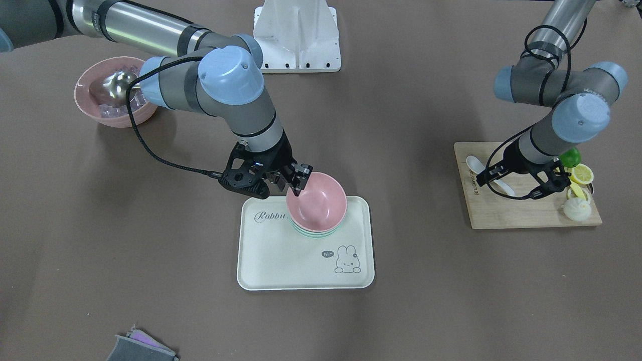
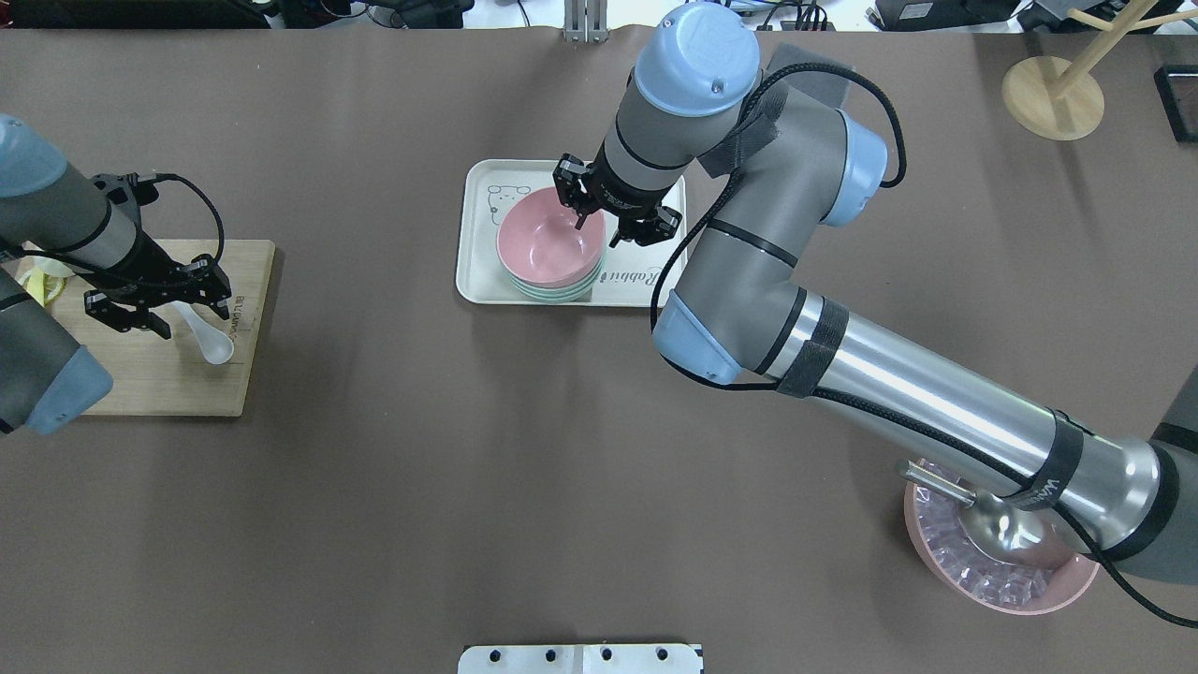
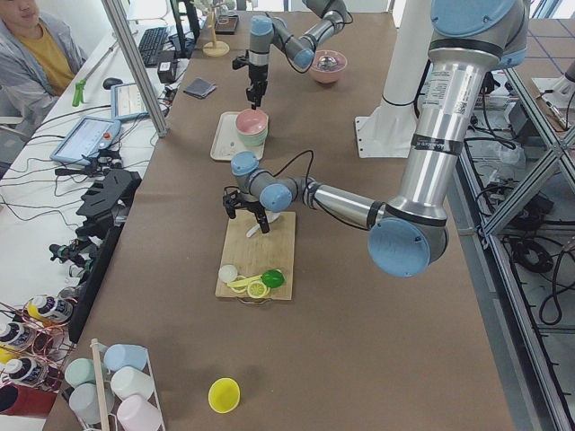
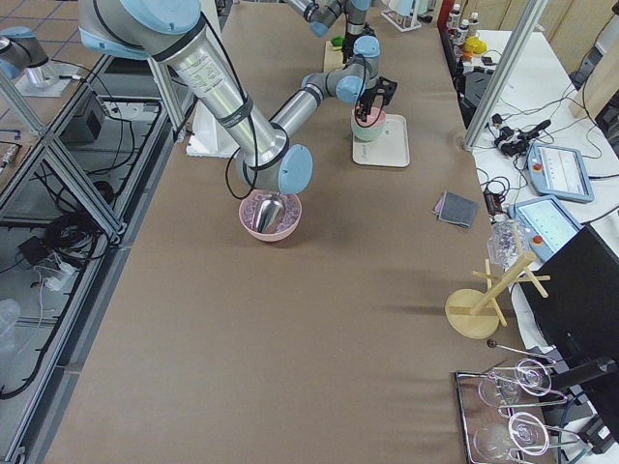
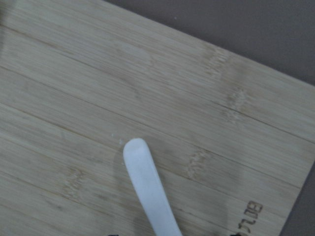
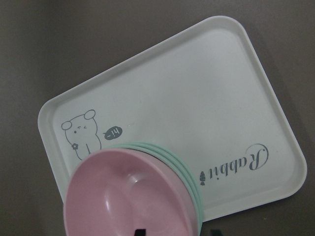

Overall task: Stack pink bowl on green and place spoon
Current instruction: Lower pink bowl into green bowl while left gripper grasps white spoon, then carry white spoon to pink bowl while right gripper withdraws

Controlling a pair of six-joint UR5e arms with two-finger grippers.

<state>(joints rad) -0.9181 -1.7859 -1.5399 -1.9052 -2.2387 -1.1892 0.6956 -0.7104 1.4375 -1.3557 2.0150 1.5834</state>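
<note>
The pink bowl [image 1: 316, 200] [image 2: 547, 248] [image 6: 123, 196] sits slightly tilted on a stack of green bowls [image 1: 316, 233] [image 2: 562, 292] [image 6: 182, 167] on the white rabbit tray [image 1: 281, 260] [image 2: 477, 271] [image 6: 197, 98]. My right gripper [image 1: 299, 183] [image 2: 599, 229] is open, its fingers straddling the pink bowl's rim on the robot's side. A white spoon [image 1: 489, 175] [image 2: 211, 342] [image 5: 147, 191] lies flat on the wooden cutting board [image 1: 501, 210] [image 2: 168, 384]. My left gripper [image 1: 509, 184] [image 2: 194, 318] is open, low over the spoon's handle.
A larger pink bowl [image 1: 113, 93] [image 2: 1001, 562] with ice and a metal scoop stands under the right arm. A lemon slice [image 1: 582, 174], a lime and other food sit at the board's end. A grey cloth [image 1: 140, 348] lies near the front edge. A wooden stand [image 2: 1053, 94] stands far right.
</note>
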